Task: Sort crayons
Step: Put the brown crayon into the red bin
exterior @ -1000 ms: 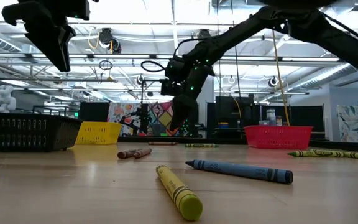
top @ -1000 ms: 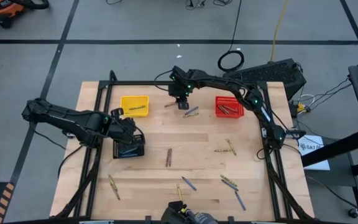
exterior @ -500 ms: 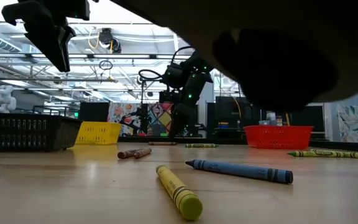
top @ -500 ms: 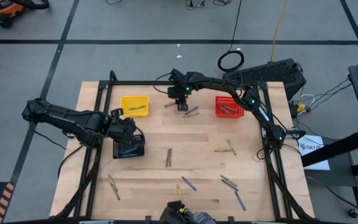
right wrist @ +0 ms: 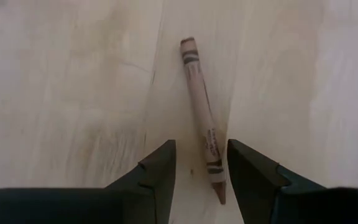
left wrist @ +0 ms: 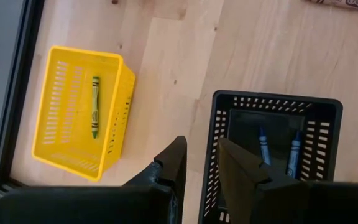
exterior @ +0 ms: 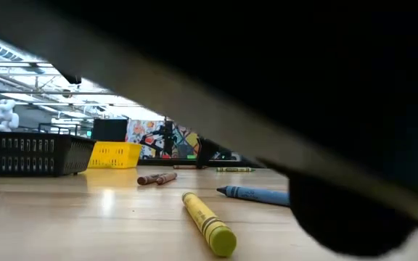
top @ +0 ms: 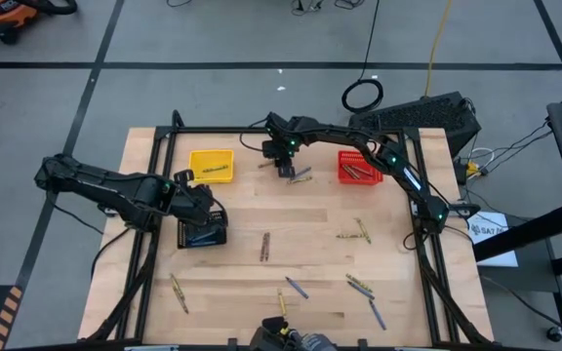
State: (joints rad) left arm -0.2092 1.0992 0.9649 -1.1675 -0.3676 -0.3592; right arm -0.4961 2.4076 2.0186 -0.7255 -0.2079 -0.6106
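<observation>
A brown-red crayon [right wrist: 201, 118] lies flat on the wooden table near its far edge. My right gripper [top: 283, 168] is open just above it, one finger on each side of the crayon's near end [right wrist: 217, 186], and touches nothing. My left gripper [left wrist: 205, 163] is open and holds nothing. It hangs over the far wall of the black basket [left wrist: 275, 149], which holds two blue crayons [left wrist: 263, 146]. The yellow basket [top: 211, 165] holds a green crayon [left wrist: 95, 106]. More crayons lie loose on the table, among them a blue-grey one [top: 301, 175] beside my right gripper.
The red basket [top: 357, 168], with crayons in it, stands at the far right. Loose crayons are scattered over the middle [top: 265, 246], the right [top: 359, 231] and the near part [top: 296, 288] of the table. A dark thing close to the lens blocks most of the low view.
My right gripper has come down toward the table at the brown-red crayon, staying open, and a dark thing close to the lens now covers most of the low view.
</observation>
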